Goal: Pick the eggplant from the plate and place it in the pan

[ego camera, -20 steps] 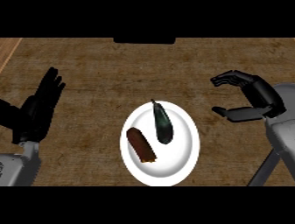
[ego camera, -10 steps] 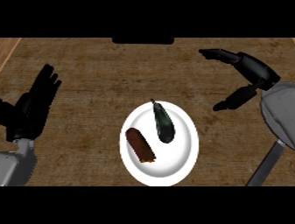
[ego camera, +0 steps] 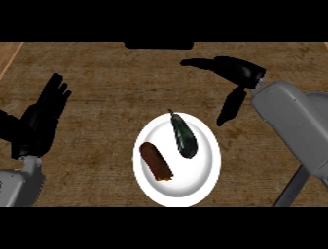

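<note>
Lying on the white plate (ego camera: 195,187), the dark eggplant (ego camera: 183,138) rests on the plate's far right part, its stem end pointing to the far edge of the worktop (ego camera: 109,82). A brown, sausage-like piece (ego camera: 156,161) lies just beside it on the same plate, not touching it. The plate stands near the near edge, about the middle. The right hand (ego camera: 237,73) hangs above the worktop toward the far right corner, fingers spread and holding nothing, apart from the eggplant. The left hand (ego camera: 34,124) rests near the left edge, fingers straight and up.
</note>
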`<state>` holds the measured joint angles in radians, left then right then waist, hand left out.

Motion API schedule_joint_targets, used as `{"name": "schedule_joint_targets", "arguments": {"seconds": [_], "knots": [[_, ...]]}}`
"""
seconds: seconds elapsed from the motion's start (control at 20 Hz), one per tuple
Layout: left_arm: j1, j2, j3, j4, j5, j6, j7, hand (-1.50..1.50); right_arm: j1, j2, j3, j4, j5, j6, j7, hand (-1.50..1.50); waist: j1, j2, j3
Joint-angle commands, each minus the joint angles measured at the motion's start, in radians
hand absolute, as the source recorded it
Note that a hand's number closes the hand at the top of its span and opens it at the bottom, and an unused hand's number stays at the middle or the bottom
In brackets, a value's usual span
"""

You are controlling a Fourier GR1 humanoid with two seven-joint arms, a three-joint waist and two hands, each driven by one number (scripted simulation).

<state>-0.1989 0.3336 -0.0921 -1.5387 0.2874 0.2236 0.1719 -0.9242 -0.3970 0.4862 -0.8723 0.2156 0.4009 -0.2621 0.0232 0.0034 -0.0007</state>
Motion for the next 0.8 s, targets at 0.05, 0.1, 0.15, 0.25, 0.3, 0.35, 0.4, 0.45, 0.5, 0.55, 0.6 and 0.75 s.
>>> {"name": "schedule_joint_targets", "arguments": {"seconds": [0.05, 0.1, 0.15, 0.25, 0.3, 0.35, 0.4, 0.45, 0.5, 0.55, 0.6, 0.75], "knots": [[-0.012, -0.032, -0.015, 0.019, -0.031, 0.032, 0.0, 0.0, -0.065, 0.018, 0.121, 0.048, 0.088, 0.177, 0.052, -1.5, -0.005, 0.0, 0.0], [-0.008, -0.014, -0.01, 0.003, -0.016, 0.005, 0.013, 0.0, -0.05, 0.037, 0.146, 0.045, 0.105, 0.19, 0.075, -1.5, -0.007, -0.002, 0.0], [0.012, 0.0, 0.014, -0.032, -0.004, 0.004, 0.01, 0.0, -0.07, -0.014, 0.144, 0.037, 0.103, 0.26, 0.045, -1.5, -0.005, -0.005, 0.0], [0.018, -0.001, 0.016, -0.033, -0.003, -0.01, 0.026, 0.0, -0.074, 0.027, 0.144, 0.031, 0.133, 0.26, 0.062, -1.5, -0.012, -0.004, 0.0], [-0.017, 0.019, 0.037, -0.018, -0.005, -0.016, 0.048, 0.0, -0.085, 0.043, 0.133, 0.021, 0.141, 0.272, 0.08, -1.5, -0.015, -0.004, 0.0], [-0.02, -0.031, 0.014, 0.02, -0.027, 0.005, 0.011, 0.0, -0.062, 0.058, 0.149, 0.019, 0.172, 0.254, 0.052, -1.5, -0.018, -0.002, 0.0], [0.037, -0.028, -0.002, -0.065, -0.038, 0.011, 0.041, 0.0, -0.065, 0.074, 0.123, 0.006, 0.184, 0.244, 0.076, -1.5, -0.014, -0.004, 0.001], [-0.024, 0.007, 0.053, -0.017, 0.0, -0.025, 0.067, 0.0, -0.084, 0.07, 0.116, -0.002, 0.193, 0.267, 0.085, -1.5, -0.017, -0.004, 0.0], [0.087, 0.02, 0.055, -0.096, 0.016, -0.057, 0.022, 0.0, -0.048, 0.009, 0.116, -0.092, 0.182, 0.309, 0.097, -1.5, -0.019, -0.008, 0.0], [0.058, 0.003, 0.042, -0.07, -0.022, -0.013, 0.043, 0.0, -0.035, 0.016, 0.154, -0.08, 0.236, 0.282, 0.067, -1.5, -0.019, -0.006, 0.001], [0.04, -0.01, 0.032, -0.049, -0.02, -0.012, 0.054, 0.0, -0.087, 0.039, 0.138, -0.135, 0.218, 0.321, 0.158, -1.5, -0.026, -0.009, 0.0], [0.001, -0.039, 0.023, 0.004, -0.061, 0.006, 0.015, 0.0, -0.038, 0.055, 0.163, -0.196, 0.3, 0.25, 0.198, -1.5, -0.031, -0.006, 0.0]]}}
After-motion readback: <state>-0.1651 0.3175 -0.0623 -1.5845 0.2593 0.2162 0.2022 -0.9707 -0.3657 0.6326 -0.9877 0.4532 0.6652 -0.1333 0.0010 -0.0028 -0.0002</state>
